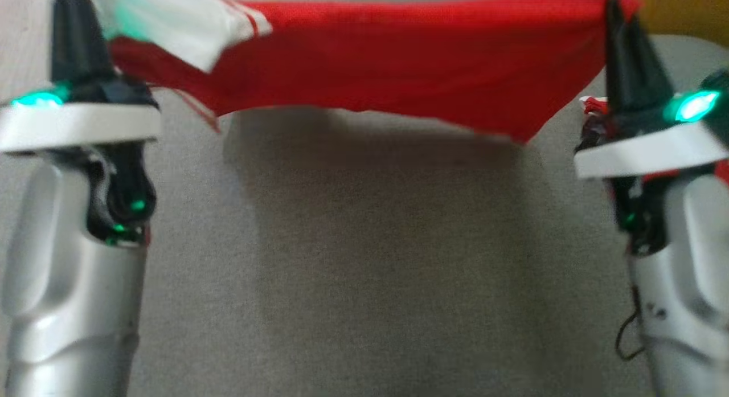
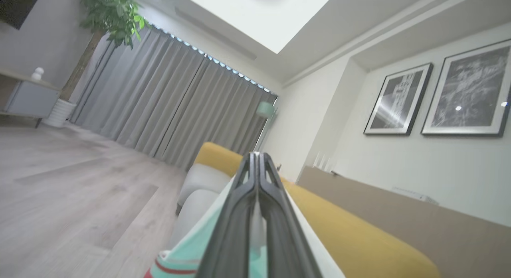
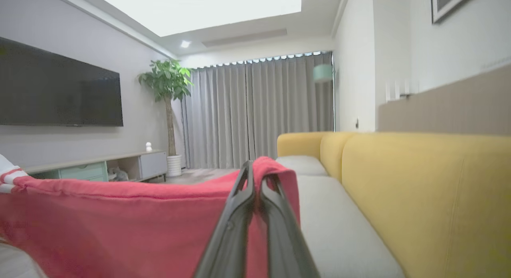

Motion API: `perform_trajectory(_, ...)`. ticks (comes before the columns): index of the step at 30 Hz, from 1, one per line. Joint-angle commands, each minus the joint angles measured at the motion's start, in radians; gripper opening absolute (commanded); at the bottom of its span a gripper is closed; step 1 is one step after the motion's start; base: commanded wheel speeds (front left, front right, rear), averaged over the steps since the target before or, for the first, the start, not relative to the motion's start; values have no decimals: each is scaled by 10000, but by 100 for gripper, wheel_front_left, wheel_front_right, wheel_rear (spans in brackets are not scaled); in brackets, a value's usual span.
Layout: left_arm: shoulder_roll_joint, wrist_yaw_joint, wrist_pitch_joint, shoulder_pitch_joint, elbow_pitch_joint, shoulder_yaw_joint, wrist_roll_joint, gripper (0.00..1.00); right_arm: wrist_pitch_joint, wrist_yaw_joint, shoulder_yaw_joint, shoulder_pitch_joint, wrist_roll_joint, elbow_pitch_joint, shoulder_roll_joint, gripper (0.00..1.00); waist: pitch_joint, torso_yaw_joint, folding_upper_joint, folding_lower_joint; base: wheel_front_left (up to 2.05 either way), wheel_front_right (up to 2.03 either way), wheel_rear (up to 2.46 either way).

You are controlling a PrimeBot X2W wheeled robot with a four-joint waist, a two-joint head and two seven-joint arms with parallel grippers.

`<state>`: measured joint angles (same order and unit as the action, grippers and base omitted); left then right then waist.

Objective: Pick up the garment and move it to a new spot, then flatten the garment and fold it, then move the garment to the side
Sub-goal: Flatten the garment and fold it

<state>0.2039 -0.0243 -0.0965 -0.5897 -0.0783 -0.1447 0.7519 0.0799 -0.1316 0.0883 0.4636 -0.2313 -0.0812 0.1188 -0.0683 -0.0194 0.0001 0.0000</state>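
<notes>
Your left gripper (image 1: 74, 9), upper left, and right gripper (image 1: 614, 12), upper right, pinched the garment (image 1: 398, 61) tight. It looked soft, light and floppy, so corners seemed best to hold.

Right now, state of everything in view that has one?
garment, held up above the sofa, spread between both grippers, lower edge hanging free
left gripper, shut on garment at its white end
right gripper, shut on garment at a red corner
curtains, drawn shut
TV, screen dark
</notes>
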Motion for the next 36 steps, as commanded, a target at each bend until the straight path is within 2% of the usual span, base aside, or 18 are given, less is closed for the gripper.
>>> perform_trajectory(1, 367, -164, 39, -664, 835, 568, 77, 0, -153, 9, 184, 700, 6, 729, 212, 0, 99, -51, -1, 0, 0, 0, 0)
perform_trajectory(4, 350, -514, 62, -694, 1862, 828, 140, 0, -389, 9, 157, 953, -7, 1485, 513, 0, 193, -110, -1, 0, 0, 0, 0)
perform_trajectory(7, 423, -659, 171, -600, 2636, 907, 134, 0, -583, 9, 31, 986, -10, 2088, 631, 0, 206, -141, -1, 0, 0, 0, 0)
perform_trajectory(14, 597, -1320, 838, -338, 5126, 1212, 301, 0, -1675, 9, -517, 581, 81, 4137, 635, 0, 41, -122, -1, 0, 0, 0, 0)
perform_trajectory(17, 853, -1367, 1275, -540, 5102, 1128, 290, 0, -2070, 9, -643, 566, 182, 4618, 588, 0, -232, -42, -1, 0, 0, 0, 0)
perform_trajectory(20, 999, -1279, 1554, -1053, 4302, 1066, 403, 0, -2364, 9, -736, 787, 230, 4585, 562, 0, -617, 32, -1, 0, 0, 0, 0)
perform_trajectory(23, 1419, -954, 1647, -1921, 2836, 966, 166, 0, -2434, 9, -627, 1357, 177, 3947, 722, 0, -1164, 34, -1, 0, 0, 0, 0)
perform_trajectory(28, 2392, -74, 1553, -3922, -285, 380, -874, 0, -1999, 9, -74, 3360, -98, 1443, 1115, 0, -2245, -45, -1, 0, 0, 0, 0)
perform_trajectory(31, 2464, 281, 1174, -5567, -2131, 205, -1192, 0, -1637, 9, 179, 5067, -225, -459, 1202, 0, -2799, 30, -1, 0, 0, 0, 0)
perform_trajectory(36, 2265, 574, 122, -7980, -4502, 165, -1494, 0, -864, 9, -185, 7898, -152, -3519, 746, 0, -3372, 185, -1, 0, 0, 0, 0)
